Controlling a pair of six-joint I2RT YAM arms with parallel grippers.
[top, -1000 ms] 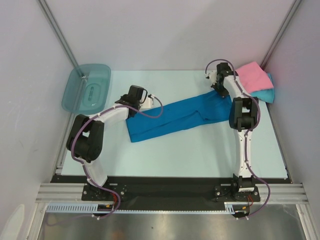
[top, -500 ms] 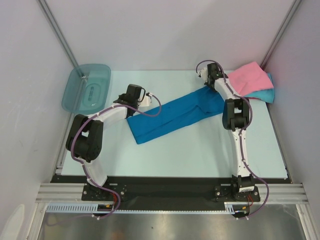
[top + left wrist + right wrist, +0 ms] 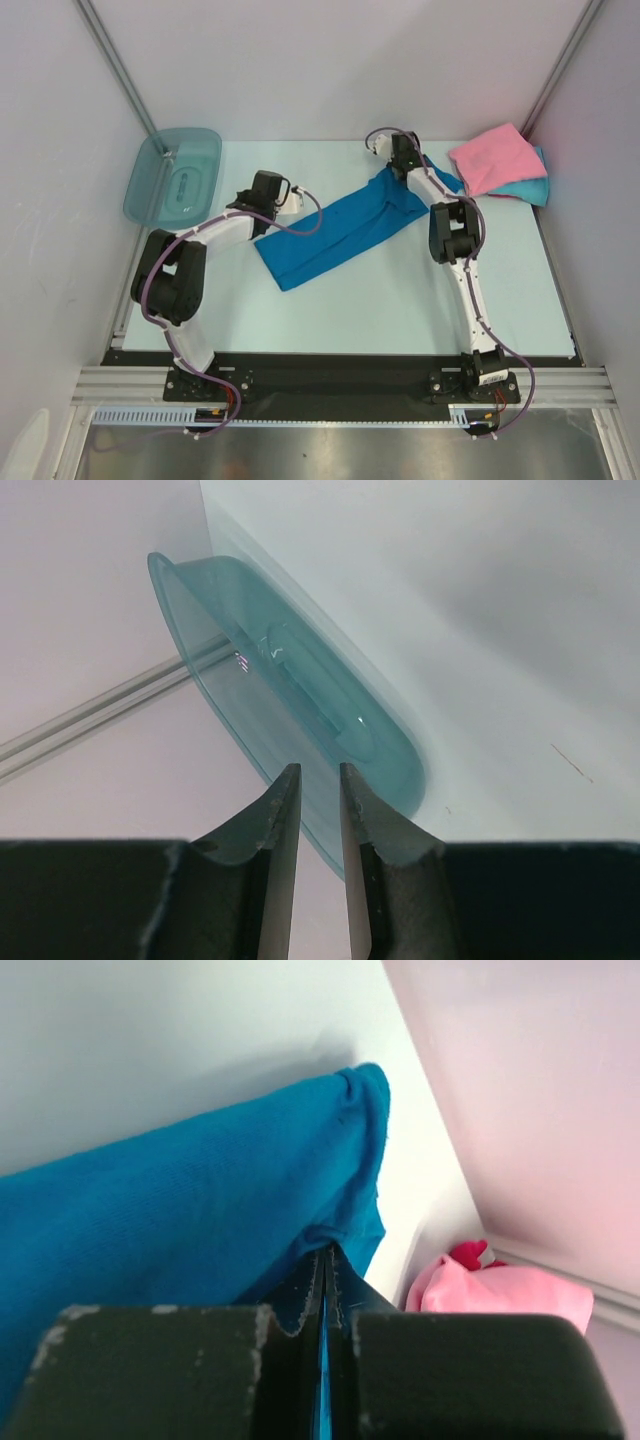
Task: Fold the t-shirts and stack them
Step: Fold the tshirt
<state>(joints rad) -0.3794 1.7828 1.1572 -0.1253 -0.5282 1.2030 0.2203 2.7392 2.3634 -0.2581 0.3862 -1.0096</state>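
Observation:
The deep blue t-shirt [image 3: 340, 232] lies as a long folded band slanting across the table's middle. My right gripper [image 3: 388, 168] is shut on its far right end, and the cloth [image 3: 180, 1200] is pinched between the fingertips of that gripper [image 3: 326, 1255]. The pink t-shirt [image 3: 497, 157] lies folded at the back right on top of the turquoise t-shirt [image 3: 527, 189]; the pink one also shows in the right wrist view [image 3: 500, 1295]. My left gripper [image 3: 262, 195] hovers by the band's left part. That gripper [image 3: 320, 790] stands narrowly open and empty, facing the bin.
A translucent teal plastic bin [image 3: 175, 175] sits at the back left corner and shows in the left wrist view [image 3: 300, 690]. White walls close in the table [image 3: 350, 310] on the back and both sides.
My right gripper has carried the blue shirt's end leftward, away from the pink stack, and the band has bunched shorter. The left arm has stayed still.

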